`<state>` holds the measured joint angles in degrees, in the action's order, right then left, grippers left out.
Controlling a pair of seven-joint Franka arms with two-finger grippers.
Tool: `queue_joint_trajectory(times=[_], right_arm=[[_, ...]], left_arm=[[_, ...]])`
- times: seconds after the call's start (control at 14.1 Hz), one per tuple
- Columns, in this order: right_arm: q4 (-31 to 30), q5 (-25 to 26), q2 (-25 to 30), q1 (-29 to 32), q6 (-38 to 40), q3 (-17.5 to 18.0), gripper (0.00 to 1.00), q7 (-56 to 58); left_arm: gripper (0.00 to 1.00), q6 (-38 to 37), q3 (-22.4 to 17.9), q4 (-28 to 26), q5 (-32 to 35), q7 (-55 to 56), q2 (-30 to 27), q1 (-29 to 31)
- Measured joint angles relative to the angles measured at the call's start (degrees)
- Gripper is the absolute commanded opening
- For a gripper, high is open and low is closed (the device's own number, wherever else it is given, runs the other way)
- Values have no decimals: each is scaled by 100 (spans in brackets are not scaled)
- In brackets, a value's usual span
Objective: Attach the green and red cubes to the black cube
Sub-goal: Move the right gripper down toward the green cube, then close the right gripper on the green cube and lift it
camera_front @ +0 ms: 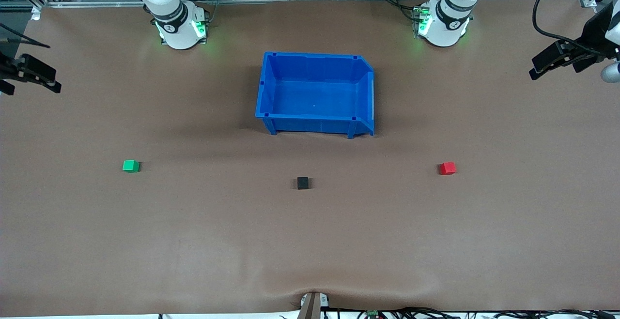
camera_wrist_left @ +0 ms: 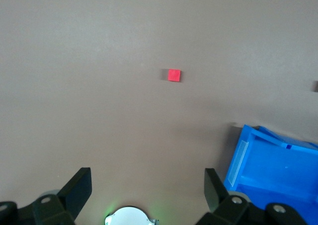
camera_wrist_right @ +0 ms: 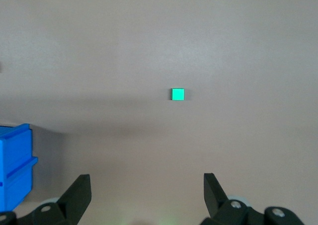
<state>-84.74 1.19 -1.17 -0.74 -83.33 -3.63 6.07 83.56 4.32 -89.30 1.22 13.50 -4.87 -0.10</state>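
In the front view, the black cube (camera_front: 302,182) lies on the brown table (camera_front: 310,241) a little below the centre of the frame. The green cube (camera_front: 131,165) sits at the middle left and the red cube (camera_front: 447,168) at the middle right, both well apart from the black one. An empty blue bin (camera_front: 317,65) stands above the black cube in the frame. The left gripper (camera_front: 557,60) hangs at the upper right edge, and the right gripper (camera_front: 29,72) at the upper left edge; both arms wait high over the ends of the table.

In the left wrist view, the red cube (camera_wrist_left: 174,75) is a little above the centre, and the two fingers (camera_wrist_left: 77,190) at the bottom stand wide apart with nothing between them. A corner of the bin (camera_wrist_left: 248,150) shows at the lower right.

In the right wrist view, the green cube (camera_wrist_right: 178,94) lies near the centre, and the fingers (camera_wrist_right: 77,192) are also spread and empty.

The cubes look small, stiff and light, so I think they slide easily if pushed. A hold on two opposite flat side faces, centred, seems safest.
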Motion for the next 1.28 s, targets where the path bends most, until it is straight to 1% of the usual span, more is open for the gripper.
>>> queue_joint_trajectory(times=[0.14, 0.36, 0.64, 0.78, 1.07, 1.28], right_arm=[[-12, 0, -181, 3, -370, 5, 100, 1], [-44, 8, -795, 29, -823, 19, 100, -3], [-48, 1, -1580, 384, -869, 13, 100, 19], [-54, 1, -1985, 419, -898, 14, 100, 19], [-43, 2, -2895, 479, -1309, 11, 100, 17], [-40, -2, -3357, 564, -1397, 11, 100, 17]], left_arm=[[100, -19, 6, 4, 0, -1, 0, -7], [100, -24, -11, 32, 0, -1, 2, 12], [100, -107, -50, 76, 0, -2, -9, 53], [100, -147, -41, 79, 0, -3, -21, 51], [100, -189, -8, 86, 0, -4, -67, 25], [100, -189, 40, 86, 0, -4, -68, -6]])
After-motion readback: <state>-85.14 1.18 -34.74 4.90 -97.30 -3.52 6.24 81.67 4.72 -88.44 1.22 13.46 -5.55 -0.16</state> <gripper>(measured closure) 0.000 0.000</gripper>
